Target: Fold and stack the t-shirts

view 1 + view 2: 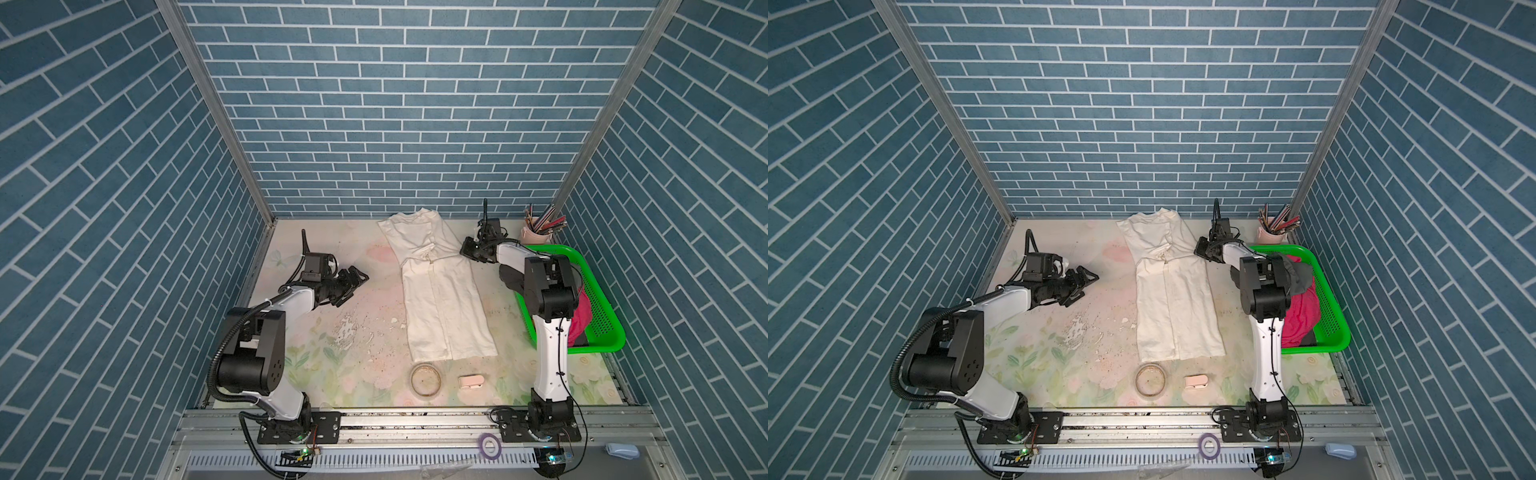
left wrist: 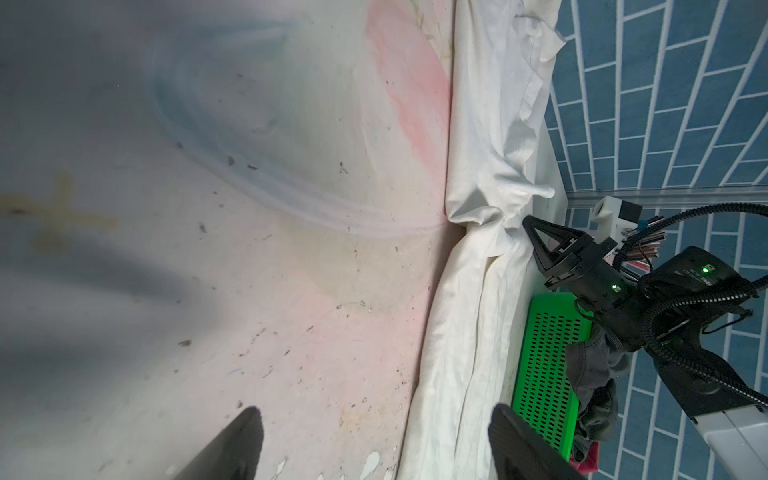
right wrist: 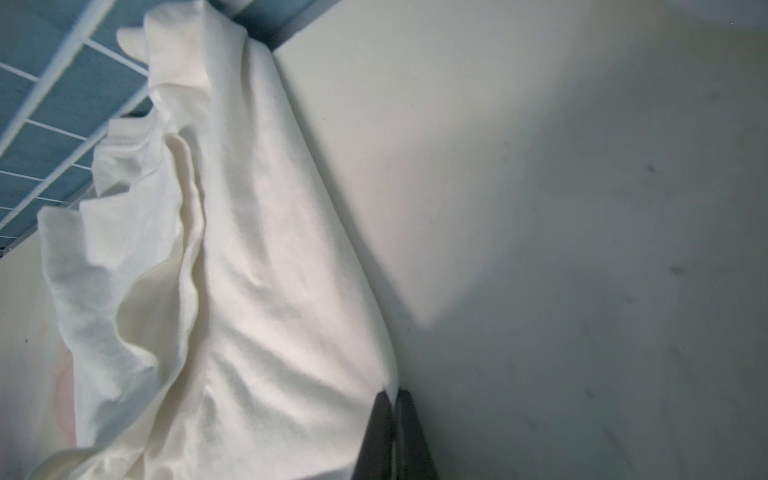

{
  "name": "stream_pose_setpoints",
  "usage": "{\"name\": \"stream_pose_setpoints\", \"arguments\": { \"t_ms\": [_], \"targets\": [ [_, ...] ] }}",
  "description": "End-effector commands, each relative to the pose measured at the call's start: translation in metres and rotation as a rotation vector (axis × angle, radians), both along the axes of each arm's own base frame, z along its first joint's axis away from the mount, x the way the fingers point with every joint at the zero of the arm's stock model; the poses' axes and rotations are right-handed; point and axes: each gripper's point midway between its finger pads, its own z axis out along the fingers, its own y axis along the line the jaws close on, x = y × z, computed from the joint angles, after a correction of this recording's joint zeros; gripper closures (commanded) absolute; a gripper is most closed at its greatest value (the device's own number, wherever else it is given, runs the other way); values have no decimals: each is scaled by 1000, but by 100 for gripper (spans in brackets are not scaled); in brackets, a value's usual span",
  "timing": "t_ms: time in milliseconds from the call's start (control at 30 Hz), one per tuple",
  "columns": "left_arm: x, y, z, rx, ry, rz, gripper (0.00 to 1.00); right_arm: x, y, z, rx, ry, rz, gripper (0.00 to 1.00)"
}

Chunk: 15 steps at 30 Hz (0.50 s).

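- Left-hand black pincer [image 1: 356, 286] is held wide apart and empty above bare tabletop, well apart from the cloth.
- Mid-table, a long cream-white cloth t-shirt [image 1: 444, 307] is laid out as a lengthwise-folded strip, with its bunched collar end near the back wall.
- At the strip's right edge, the right-hand black pincer [image 3: 390, 401] is pressed shut; whether cloth is caught between its tips cannot be told.
- Further right, a magenta cloth shirt [image 1: 1302, 316] and a dark grey cloth shirt [image 1: 1302, 277] are heaped in the bright green plastic mesh basket [image 1: 600, 309] — not yet folded, it is judged.
- A one-sided lift could drag the strip askew and spill its folds, and so thin a pinch might slip off.
- A pale floral tabletop [image 1: 374, 386], scuffed and flaked, is enclosed by blue brick-patterned walls [image 1: 374, 104].
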Motion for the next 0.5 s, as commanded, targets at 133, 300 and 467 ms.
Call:
{"name": "stream_pose_setpoints", "arguments": {
  "t_ms": [133,300,467],
  "targets": [
    [4,-27,-12,2,23,-46,13,-63,-23,6,15,29,-90,100],
    [4,-42,-16,-5,35,-80,13,-78,-26,16,-7,9,-74,93],
    [-2,-62,-13,-12,38,-134,13,-50,-25,44,-54,-32,-25,70]
  ]
}}
